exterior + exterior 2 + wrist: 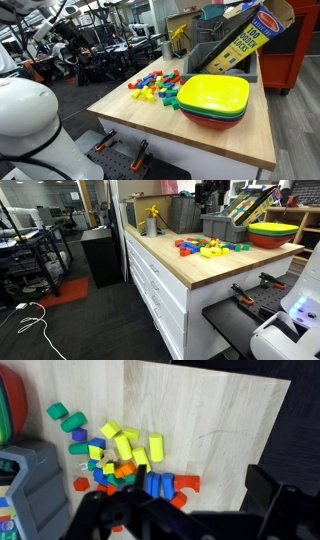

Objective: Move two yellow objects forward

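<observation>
In the wrist view the claw (pixel 185 505) hangs above the desk (pixel 235 420), its jaws wide apart and holding nothing. Just beyond it lie the blue blocks (pixel 155 484). Farther on, slightly toward the picture's left edge, lie the yellow blocks (pixel 124 448). One long yellow block (pixel 156 448) points away from the claw.

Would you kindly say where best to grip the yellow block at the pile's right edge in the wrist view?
Probably from above, across the long sides of the yellow block: it lies flat and elongated, with bare table to its right.
</observation>
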`<state>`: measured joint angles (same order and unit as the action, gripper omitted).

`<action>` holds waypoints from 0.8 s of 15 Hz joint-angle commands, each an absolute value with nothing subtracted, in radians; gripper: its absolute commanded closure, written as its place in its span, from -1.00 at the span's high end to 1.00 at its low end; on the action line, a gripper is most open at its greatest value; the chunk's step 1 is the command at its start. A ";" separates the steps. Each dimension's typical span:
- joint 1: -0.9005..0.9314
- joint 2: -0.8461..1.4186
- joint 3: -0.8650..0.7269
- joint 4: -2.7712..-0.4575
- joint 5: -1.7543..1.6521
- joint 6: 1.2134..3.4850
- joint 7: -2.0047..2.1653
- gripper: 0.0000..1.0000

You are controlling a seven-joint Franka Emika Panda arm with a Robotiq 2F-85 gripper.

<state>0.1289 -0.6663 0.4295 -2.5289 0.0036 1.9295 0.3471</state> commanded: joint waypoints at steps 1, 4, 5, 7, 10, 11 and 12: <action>0.149 -0.663 0.405 -2.533 -0.015 1.937 0.376 1.00; 0.135 -0.659 0.391 -2.542 -0.014 1.964 0.400 1.00; 0.130 -0.653 0.382 -2.546 -0.011 1.981 0.403 1.00; 0.121 -0.640 0.362 -2.554 -0.003 2.021 0.413 1.00; 0.101 -0.597 0.328 -2.564 -0.008 2.112 0.410 1.00; 0.091 -0.578 0.318 -2.566 -0.014 2.142 0.406 1.00; 0.079 -0.555 0.310 -2.566 -0.021 2.172 0.408 1.00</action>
<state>0.1035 -0.6125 0.3373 -2.5628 0.0024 2.0921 0.3965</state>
